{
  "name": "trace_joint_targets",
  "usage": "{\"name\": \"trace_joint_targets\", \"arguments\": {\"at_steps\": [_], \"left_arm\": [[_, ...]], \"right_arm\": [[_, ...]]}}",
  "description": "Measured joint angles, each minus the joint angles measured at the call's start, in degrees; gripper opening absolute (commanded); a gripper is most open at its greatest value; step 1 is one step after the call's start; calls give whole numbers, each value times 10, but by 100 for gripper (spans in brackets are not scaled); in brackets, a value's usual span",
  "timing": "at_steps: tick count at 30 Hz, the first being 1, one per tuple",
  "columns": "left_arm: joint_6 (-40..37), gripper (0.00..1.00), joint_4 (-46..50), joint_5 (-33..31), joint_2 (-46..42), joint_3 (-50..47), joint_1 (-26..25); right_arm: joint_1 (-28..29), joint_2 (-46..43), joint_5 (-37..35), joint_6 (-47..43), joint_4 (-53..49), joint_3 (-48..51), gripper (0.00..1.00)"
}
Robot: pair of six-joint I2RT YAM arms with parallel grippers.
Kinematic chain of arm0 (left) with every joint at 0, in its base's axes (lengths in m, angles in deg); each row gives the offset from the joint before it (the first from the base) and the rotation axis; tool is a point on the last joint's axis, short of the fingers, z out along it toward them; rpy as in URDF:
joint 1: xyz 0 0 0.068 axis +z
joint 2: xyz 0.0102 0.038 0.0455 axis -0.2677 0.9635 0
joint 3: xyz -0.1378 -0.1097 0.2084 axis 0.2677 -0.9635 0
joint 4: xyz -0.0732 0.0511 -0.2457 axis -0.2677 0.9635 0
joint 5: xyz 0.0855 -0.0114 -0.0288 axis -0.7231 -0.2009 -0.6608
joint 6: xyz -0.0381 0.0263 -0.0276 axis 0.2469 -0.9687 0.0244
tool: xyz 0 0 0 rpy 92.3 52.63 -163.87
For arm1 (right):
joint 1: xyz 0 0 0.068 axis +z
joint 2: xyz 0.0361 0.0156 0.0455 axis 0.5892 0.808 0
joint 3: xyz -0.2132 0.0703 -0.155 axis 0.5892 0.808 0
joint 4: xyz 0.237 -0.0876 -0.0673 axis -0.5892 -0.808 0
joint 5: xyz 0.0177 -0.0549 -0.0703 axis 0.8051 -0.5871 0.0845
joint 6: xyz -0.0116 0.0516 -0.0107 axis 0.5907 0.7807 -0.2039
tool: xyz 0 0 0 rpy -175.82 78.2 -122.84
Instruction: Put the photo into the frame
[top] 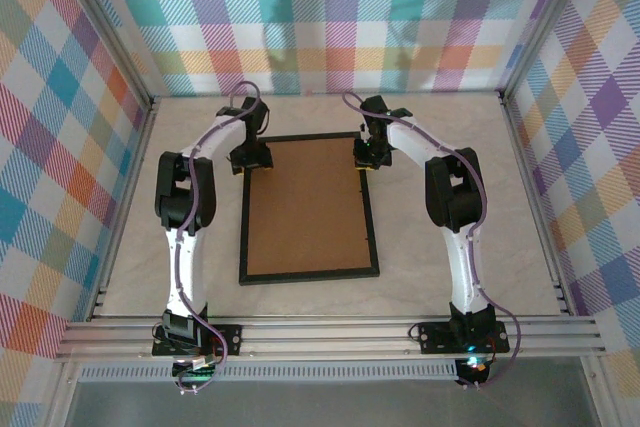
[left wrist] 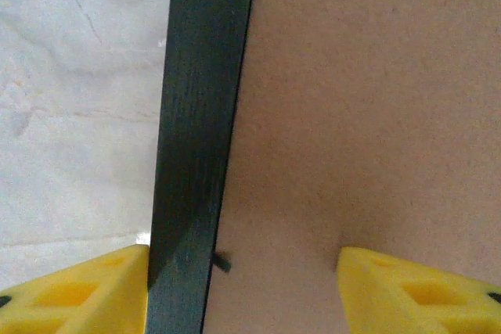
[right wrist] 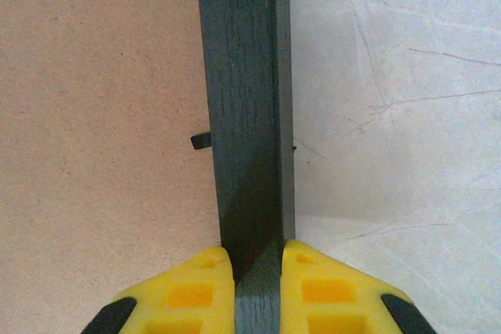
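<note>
Right wrist: frame (right wrist: pixel 243 76) in R pincer (right wrist: pixel 258 263)

The pale, marbled bench (top: pixel 450 247) is carrying one black frame (top: pixel 308 207). The frame is lying flat near the bench centre, brown back facing up, long sides running toward the far wall.

one frame (top: pixel 308 275), two grippers: left gripper (top: pixel 250 160), right gripper (top: pixel 366 155)

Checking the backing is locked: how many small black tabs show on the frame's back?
3: one tab by the frame's left rail, two tabs by its right rail; more may be hidden.
</note>
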Motion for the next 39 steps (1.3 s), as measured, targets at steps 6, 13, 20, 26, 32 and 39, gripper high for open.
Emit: {"name": "trace_joint_targets", "arguments": {"at_steps": [6, 13, 20, 26, 32, 39], "left_arm": [[-1, 66, 16, 48, -20, 21, 8], [1, 66, -6, 56, -155, -70, 54], [4, 66, -31, 69, -229, -220, 85], [9, 66, -48, 90, -229, -312, 84], [12, 66, -64, 99, -229, -341, 84], [14, 66, -83, 101, -230, -350, 80]], "right_arm": [[0, -3, 11, 0, 17, 9, 15], [0, -7, 13, 0, 26, 17, 15], [0, -14, 13, -2, 39, 31, 16], [0, -16, 12, -2, 42, 34, 17], [0, -17, 13, -2, 45, 36, 17], [0, -18, 13, -2, 47, 38, 17]]}}
